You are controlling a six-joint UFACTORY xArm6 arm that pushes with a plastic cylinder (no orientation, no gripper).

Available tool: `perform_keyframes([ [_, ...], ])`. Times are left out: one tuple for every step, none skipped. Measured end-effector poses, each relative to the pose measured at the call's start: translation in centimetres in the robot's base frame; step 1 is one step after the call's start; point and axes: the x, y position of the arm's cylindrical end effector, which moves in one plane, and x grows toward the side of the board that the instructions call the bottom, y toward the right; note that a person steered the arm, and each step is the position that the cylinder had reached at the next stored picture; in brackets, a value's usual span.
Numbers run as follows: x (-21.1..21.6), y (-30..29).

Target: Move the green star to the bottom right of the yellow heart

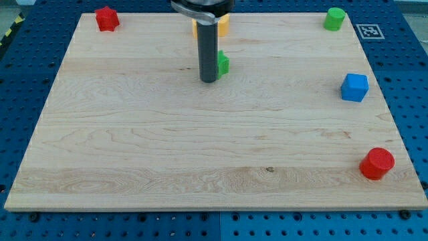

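Looking down at a slant from beyond the view's bottom edge of the wooden board [134, 154], taking in nearly all of it at middling range, facing toward its far edge; only one view.

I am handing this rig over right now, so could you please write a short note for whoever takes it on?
My tip rests on the board at the view's top centre, touching the left side of the green star.
The yellow heart lies just above, mostly hidden behind the rod.
Done: the star is already below the heart, slightly to the right.
Left: check its final position; a small nudge rightward may help.
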Motion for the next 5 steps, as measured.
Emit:
perform_keyframes([
  [-1.5, 0.0],
  [-2.7, 0.4],
  [-4.5, 2.1],
  [-5.8, 2.8],
  [-3.4, 4.2],
])
